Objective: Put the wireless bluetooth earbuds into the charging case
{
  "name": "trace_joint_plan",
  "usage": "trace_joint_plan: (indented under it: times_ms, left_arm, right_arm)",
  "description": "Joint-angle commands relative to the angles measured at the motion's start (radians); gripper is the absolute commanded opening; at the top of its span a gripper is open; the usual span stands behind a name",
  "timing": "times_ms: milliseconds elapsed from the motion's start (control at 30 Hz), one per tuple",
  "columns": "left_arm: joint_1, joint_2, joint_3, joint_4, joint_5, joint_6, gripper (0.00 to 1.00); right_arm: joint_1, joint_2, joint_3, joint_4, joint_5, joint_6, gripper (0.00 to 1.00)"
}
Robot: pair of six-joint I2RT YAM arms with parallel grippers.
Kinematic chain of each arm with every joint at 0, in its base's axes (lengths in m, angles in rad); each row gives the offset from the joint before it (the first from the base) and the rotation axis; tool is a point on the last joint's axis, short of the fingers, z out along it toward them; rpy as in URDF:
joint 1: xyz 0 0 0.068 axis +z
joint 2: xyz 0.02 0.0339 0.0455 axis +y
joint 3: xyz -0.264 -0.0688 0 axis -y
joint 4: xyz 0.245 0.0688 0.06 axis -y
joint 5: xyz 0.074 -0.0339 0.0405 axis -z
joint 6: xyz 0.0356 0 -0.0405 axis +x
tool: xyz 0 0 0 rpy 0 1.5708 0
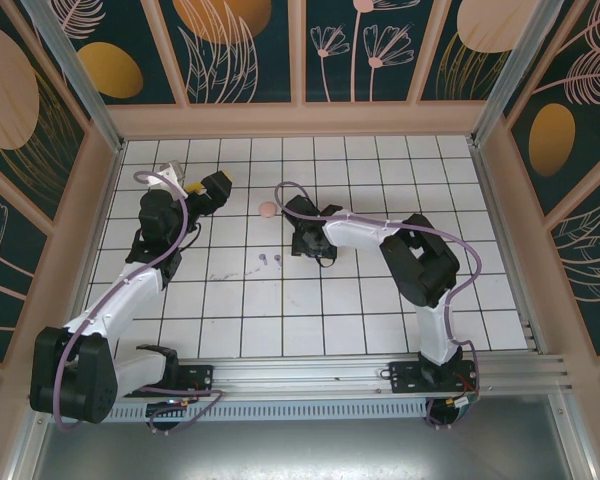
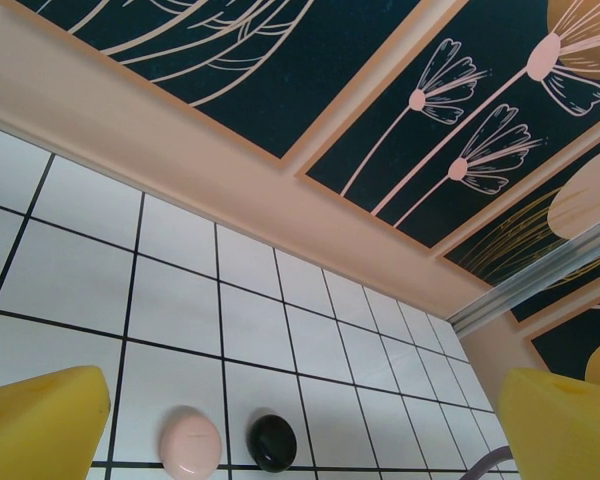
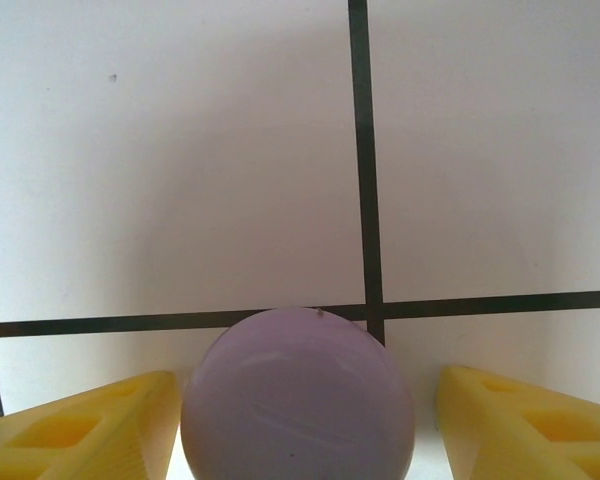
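Lilac case [image 3: 298, 400] sits between right tool's [image 3: 305, 405] parted fingers; earbuds [image 1: 264, 260] lie nearby.

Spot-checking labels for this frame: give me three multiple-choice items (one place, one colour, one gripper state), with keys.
1. Where is the lilac case?
A. against the back wall
B. between the right gripper's fingers
C. stacked on another case

2. What colours are the two cases in the left wrist view?
A. pink and black
B. white and lilac
C. both black

3. What state is the left gripper in?
A. shut on a case
B. shut, empty
C. open, nothing between its fingers

Key:
1 B: the yellow fingers flank the case, with a gap on one side.
2 A: the pink case and black case lie side by side on the tiles.
3 C: its fingers stand far apart with bare tiles between them.
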Motion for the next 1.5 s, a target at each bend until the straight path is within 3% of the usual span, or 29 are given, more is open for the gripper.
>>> trace_joint_plan:
  times_ms: [0, 300, 733, 1467]
  left_arm:
    - [-0.004, -0.017, 0.012, 0.041, 0.018, -0.009, 0.99]
    - [-0.003, -0.014, -0.001, 0.063, 0.018, -0.022, 0.99]
    - [-0.004, 0.007, -0.008, 0.096, 0.031, -0.032, 0.99]
    - [-0.004, 0.038, 0.001, 0.074, -0.006, -0.035, 0.99]
  right_arm:
    - [0.004, -0.048, 0.004, -0.058, -0.015, 0.043, 0.71]
    - [-0.025, 0.001, 0.075, -0.103, -0.007, 0.159, 0.73]
    - [-0.025, 0.083, 0.144, -0.159, -0.005, 0.195, 0.71]
    - [0.010, 0.120, 0.155, -0.172, -0.022, 0.208, 0.54]
